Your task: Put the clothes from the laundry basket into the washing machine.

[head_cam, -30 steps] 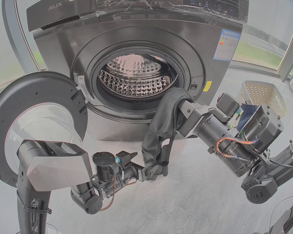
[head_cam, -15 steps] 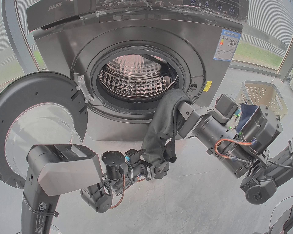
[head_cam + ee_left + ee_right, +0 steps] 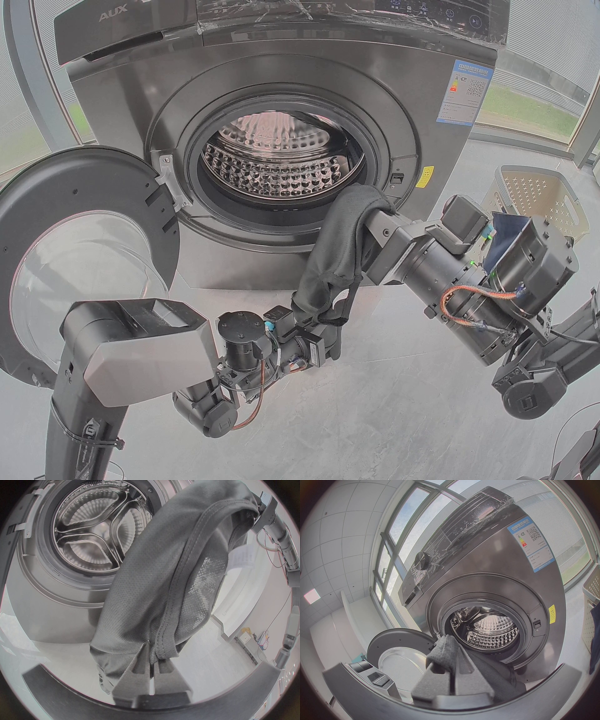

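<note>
A dark grey garment hangs in front of the washing machine, just below the rim of its open drum. My right gripper is shut on the garment's top end; in the right wrist view the cloth drapes over that gripper. Lower down, my left gripper is shut on the bottom hem. The left wrist view shows this gripper pinching the hem while the garment stretches up toward the right arm.
The round door stands swung open at the left. A beige laundry basket with a blue cloth in it sits on the floor right of the machine, behind my right arm. Bare grey floor lies in front.
My left arm has moved right and its gripper has closed on the garment's lower end. The right gripper has barely shifted.
</note>
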Controlling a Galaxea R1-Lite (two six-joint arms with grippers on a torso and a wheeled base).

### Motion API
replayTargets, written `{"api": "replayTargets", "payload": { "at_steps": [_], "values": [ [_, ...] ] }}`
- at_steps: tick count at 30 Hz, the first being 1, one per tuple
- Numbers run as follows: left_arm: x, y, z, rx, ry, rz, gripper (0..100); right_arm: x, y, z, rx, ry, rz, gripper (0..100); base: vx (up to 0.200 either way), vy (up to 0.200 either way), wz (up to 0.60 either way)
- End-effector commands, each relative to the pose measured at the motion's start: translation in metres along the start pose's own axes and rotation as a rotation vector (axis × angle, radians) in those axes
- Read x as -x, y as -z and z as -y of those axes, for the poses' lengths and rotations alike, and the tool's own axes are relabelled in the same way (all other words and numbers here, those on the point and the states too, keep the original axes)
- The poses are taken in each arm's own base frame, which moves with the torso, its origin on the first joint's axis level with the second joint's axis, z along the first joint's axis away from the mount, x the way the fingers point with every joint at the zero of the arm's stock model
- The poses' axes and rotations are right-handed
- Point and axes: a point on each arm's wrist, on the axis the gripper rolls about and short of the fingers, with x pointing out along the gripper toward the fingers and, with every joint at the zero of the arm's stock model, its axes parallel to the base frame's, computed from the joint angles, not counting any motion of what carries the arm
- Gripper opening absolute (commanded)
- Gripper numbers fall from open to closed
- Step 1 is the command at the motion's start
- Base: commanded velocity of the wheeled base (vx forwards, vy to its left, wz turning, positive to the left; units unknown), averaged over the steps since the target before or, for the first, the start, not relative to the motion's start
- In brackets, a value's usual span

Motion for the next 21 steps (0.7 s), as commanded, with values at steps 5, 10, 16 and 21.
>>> {"api": "replayTargets", "payload": {
  "at_steps": [5, 10, 16, 21],
  "values": [
    [0.049, -0.052, -0.005, -0.004, -0.056, 0.040, 0, 0.007, -0.007, 0.019, 0.018, 0.057, 0.007, 0, 0.000, 0.000, 0.00],
    [0.101, -0.084, -0.015, -0.011, -0.113, 0.060, 0, 0.025, -0.013, 0.029, -0.030, 0.088, -0.011, 0, 0.000, 0.000, 0.00],
    [0.139, -0.113, -0.006, -0.010, -0.115, 0.133, 0, 0.055, -0.014, 0.026, -0.052, 0.025, -0.075, 0, 0.000, 0.000, 0.00],
    [0.152, -0.134, -0.012, 0.006, -0.143, 0.212, 0, 0.066, -0.015, 0.024, -0.058, 0.010, -0.082, 0, 0.000, 0.000, 0.00]
  ]
}}
